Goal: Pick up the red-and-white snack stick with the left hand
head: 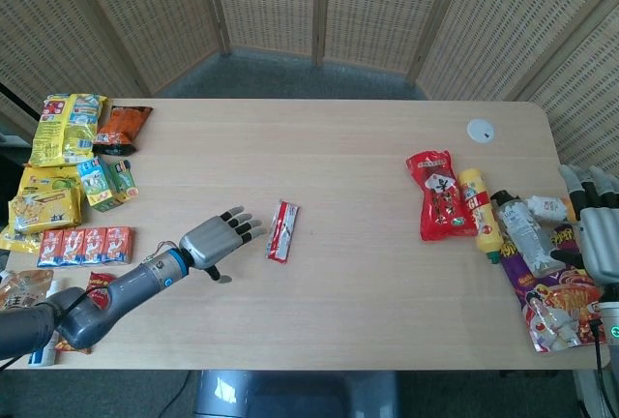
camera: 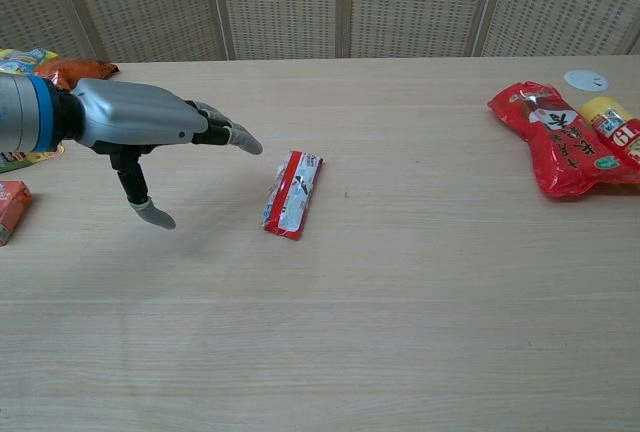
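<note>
Left hand (head: pixel 215 242) (camera: pixel 140 124): near-left part of the worktop (head: pixel 348 302), fingers (head: pixel 244 225) spread and released, grasping nothing; thumb points down toward the surface in the chest view.

Red-and-white snack stick (head: pixel 282 230) (camera: pixel 292 192): lies flat on the worktop just beside the left hand's fingertips, apart from them, long axis running roughly near to far.

Right hand (head: pixel 592 234): at the right edge of the head view, fingers upright and apart, grasping nothing; not seen in the chest view.

Right-side group, near to far: purple snack bag (head: pixel 559 304), clear bottle (head: pixel 527 231), yellow tube (head: pixel 480 209), red snack pouch (head: pixel 439 195) (camera: pixel 556 137) touching the yellow tube, small white disc (head: pixel 481 130) (camera: pixel 585 80) beyond them.

Left-side group, near to far: small red packet (head: pixel 99 285), row of red cartons (head: pixel 85 244), yellow bags (head: pixel 44 203), green boxes (head: pixel 106 182), orange bag (head: pixel 123 128), large yellow bag (head: pixel 66 126).

Far: woven folding screen (head: pixel 319 2) behind the worktop.
</note>
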Controlling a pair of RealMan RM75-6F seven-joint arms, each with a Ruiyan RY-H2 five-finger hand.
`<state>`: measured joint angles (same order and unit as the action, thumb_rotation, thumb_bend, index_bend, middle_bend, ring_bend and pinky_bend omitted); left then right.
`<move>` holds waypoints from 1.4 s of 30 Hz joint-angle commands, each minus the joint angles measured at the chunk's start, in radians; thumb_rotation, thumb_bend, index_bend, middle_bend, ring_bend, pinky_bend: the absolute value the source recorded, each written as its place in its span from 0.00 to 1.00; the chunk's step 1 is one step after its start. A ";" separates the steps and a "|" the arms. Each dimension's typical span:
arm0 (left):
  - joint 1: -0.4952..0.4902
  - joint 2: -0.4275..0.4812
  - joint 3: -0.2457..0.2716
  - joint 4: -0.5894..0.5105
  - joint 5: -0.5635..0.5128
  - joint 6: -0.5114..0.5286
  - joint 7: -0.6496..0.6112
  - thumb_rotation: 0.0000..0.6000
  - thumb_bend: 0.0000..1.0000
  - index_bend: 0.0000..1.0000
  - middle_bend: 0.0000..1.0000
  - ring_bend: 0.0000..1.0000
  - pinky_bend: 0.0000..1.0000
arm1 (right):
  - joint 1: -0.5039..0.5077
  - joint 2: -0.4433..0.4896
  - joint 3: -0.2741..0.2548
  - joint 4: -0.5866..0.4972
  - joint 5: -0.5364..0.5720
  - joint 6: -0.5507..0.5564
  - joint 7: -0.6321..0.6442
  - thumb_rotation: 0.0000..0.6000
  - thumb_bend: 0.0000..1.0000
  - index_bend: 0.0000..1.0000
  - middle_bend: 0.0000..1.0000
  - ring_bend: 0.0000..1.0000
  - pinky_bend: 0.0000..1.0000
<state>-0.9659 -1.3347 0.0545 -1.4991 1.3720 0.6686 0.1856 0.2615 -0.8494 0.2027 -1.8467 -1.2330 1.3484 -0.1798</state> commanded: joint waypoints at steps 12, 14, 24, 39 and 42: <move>-0.124 -0.250 -0.049 0.330 0.068 -0.127 0.052 1.00 0.23 0.00 0.00 0.00 0.00 | -0.028 0.018 -0.003 0.015 0.005 0.016 0.035 0.86 0.32 0.00 0.00 0.00 0.00; -0.143 -0.295 -0.049 0.396 0.087 -0.142 0.034 1.00 0.23 0.00 0.00 0.00 0.00 | -0.030 0.018 -0.003 0.024 0.011 0.014 0.040 0.85 0.32 0.00 0.00 0.00 0.00; -0.207 -0.468 -0.027 0.656 0.183 -0.154 -0.112 1.00 0.23 0.00 0.00 0.00 0.00 | -0.040 0.029 0.002 0.029 0.024 0.018 0.051 0.86 0.32 0.00 0.00 0.00 0.00; -0.212 -0.596 0.046 0.870 0.293 -0.041 -0.301 1.00 0.34 0.31 0.17 0.13 0.00 | -0.040 0.028 0.005 0.019 0.028 0.017 0.044 0.86 0.31 0.00 0.00 0.00 0.00; -0.207 -0.598 0.053 0.883 0.298 -0.029 -0.318 1.00 0.35 0.43 0.30 0.30 0.01 | -0.040 0.028 0.004 0.017 0.030 0.014 0.044 0.86 0.31 0.00 0.00 0.00 0.00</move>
<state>-1.1758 -1.9304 0.1036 -0.6208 1.6666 0.6340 -0.1255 0.2210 -0.8213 0.2069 -1.8296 -1.2035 1.3625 -0.1361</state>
